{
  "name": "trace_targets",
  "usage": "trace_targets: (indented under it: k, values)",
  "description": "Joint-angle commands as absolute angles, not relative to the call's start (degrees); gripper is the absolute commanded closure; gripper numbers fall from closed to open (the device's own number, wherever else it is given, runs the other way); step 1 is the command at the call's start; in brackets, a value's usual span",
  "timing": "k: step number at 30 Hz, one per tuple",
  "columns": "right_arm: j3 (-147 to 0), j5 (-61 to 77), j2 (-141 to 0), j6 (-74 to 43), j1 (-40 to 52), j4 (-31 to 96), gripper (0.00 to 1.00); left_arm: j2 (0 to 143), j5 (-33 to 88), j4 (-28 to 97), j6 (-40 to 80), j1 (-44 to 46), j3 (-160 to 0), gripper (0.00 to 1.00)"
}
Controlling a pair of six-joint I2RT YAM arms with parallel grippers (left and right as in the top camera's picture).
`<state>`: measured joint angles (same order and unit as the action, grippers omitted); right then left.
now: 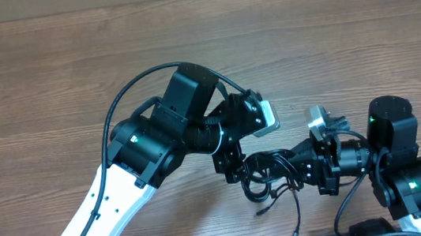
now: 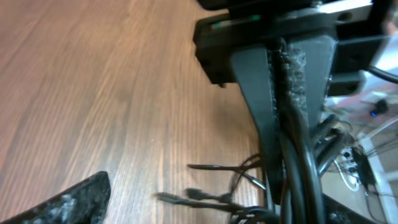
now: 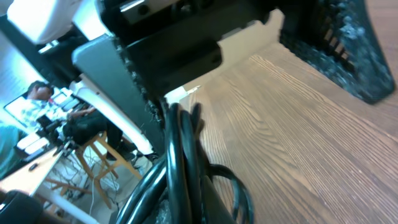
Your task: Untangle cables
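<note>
Black cables (image 1: 260, 186) clamped in right hand (image 1: 295, 164); left hand (image 1: 237, 174) open

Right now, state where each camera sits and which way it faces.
Overhead: above the table, facing straight down; left arm and right arm meet over the cables.
Left wrist: high over the wood, facing the right gripper shut on the cables; one own finger bottom left.
Right wrist: high, facing along the cables across the tabletop toward a room; own fingers unclear.
Shared: both wrist views show cables and wood.
</note>
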<state>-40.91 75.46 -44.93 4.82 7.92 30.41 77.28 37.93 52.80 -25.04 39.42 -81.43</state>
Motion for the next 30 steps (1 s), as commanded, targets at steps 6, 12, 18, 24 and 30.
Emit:
trace_targets:
  k: [6,12,18,24,30]
  values:
    - [-41.6,54.4,-45.6,-14.2,7.1,20.3,0.96,70.4,23.6,51.9,3.6,36.3,-81.6,0.0]
    - [-41.6,50.0,-45.9,-28.3,7.1,3.2,0.96,66.6,23.3,48.2,12.7,31.4,-81.6,0.0]
    - [-41.6,47.0,-46.0,-34.6,7.1,-15.4,0.96,66.7,21.6,43.5,34.1,28.8,-81.5,0.0]
    - [-41.6,41.3,-46.8,-36.6,7.1,-16.3,0.96,66.7,28.8,36.9,43.6,28.9,-81.5,0.14]
    - [-41.6,39.5,-53.2,-50.0,7.1,-33.8,0.96,67.8,30.7,35.5,55.8,28.9,-81.5,0.41]
